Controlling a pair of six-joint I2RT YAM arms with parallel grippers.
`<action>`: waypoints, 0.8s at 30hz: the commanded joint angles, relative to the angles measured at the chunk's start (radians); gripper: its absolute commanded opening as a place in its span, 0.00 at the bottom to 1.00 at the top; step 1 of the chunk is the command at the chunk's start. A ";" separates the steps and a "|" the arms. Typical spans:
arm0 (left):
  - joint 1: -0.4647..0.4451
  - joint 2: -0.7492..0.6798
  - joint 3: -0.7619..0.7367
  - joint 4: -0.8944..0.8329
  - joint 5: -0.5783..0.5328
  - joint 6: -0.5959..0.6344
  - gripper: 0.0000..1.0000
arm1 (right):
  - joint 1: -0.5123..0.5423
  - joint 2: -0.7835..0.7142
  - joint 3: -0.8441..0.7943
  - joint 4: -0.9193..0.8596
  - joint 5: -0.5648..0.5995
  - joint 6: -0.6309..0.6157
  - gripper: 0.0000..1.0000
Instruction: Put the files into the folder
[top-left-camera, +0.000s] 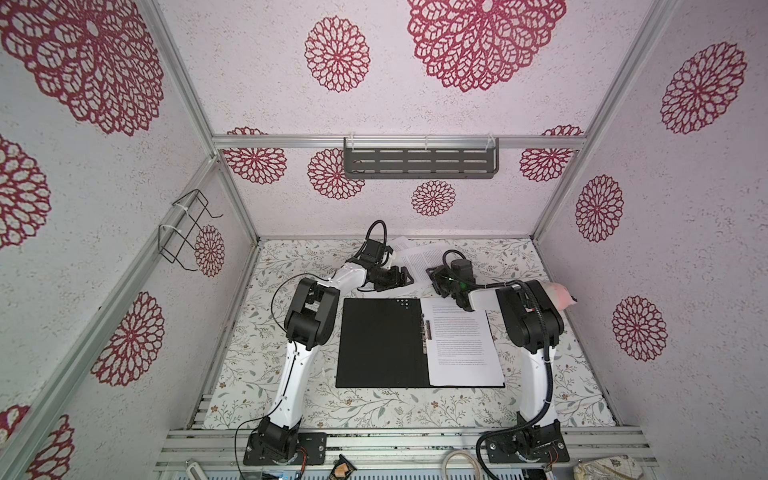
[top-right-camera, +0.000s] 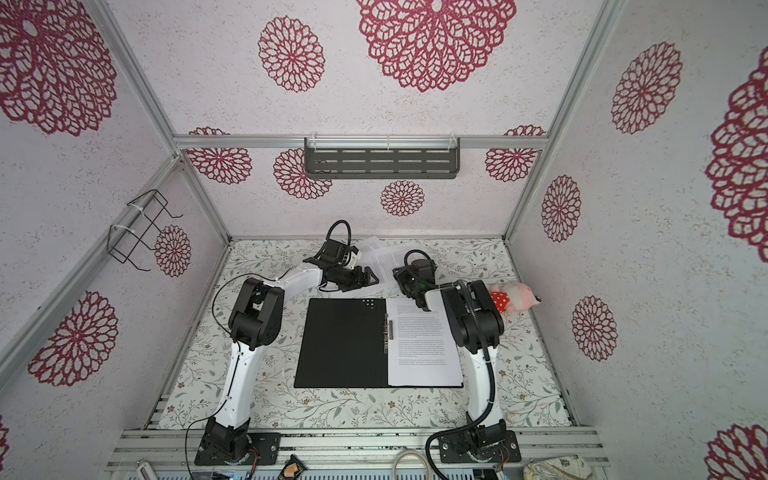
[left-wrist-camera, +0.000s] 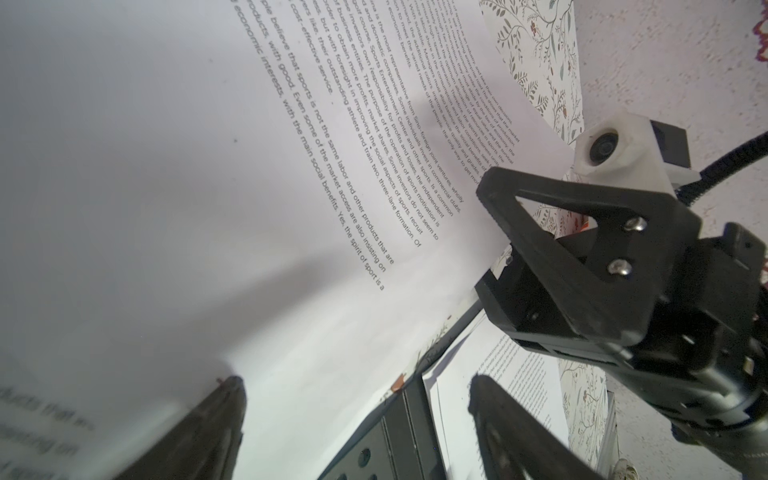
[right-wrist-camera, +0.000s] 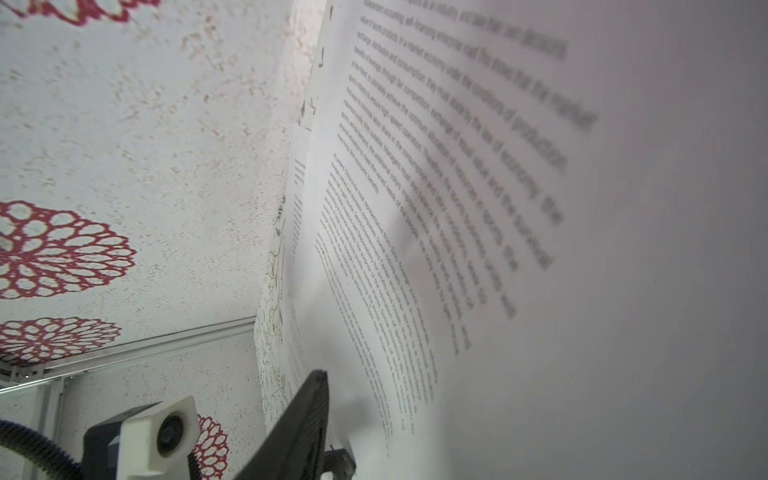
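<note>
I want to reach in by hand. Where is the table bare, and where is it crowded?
Bare: the table strip in front of the folder; the back left corner. Crowded: the back middle, where the left claw and right claw meet at the loose sheets; a plush toy lies at the right edge.

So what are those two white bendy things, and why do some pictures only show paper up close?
They are robot arms, a left arm and a right arm, ending in jaws. Two pictures look down from above; the other two come from cameras on the arms' wrists, so paper fills them. On the flowery tablecloth lies an open black folder with one white printed sheet inside. More loose sheets lie beyond it. The right arm's jaws sit around the edge of one, not yet pinched; the left arm's jaws are open.
</note>
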 joint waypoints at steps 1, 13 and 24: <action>0.016 0.086 -0.055 -0.105 -0.061 -0.010 0.88 | 0.022 -0.008 -0.007 0.052 0.071 0.051 0.41; 0.028 0.065 -0.023 -0.114 -0.019 -0.006 0.89 | 0.041 -0.018 -0.052 0.106 0.132 0.111 0.00; 0.084 -0.317 -0.015 -0.049 0.040 -0.029 0.97 | 0.035 -0.124 0.056 -0.025 0.103 -0.079 0.00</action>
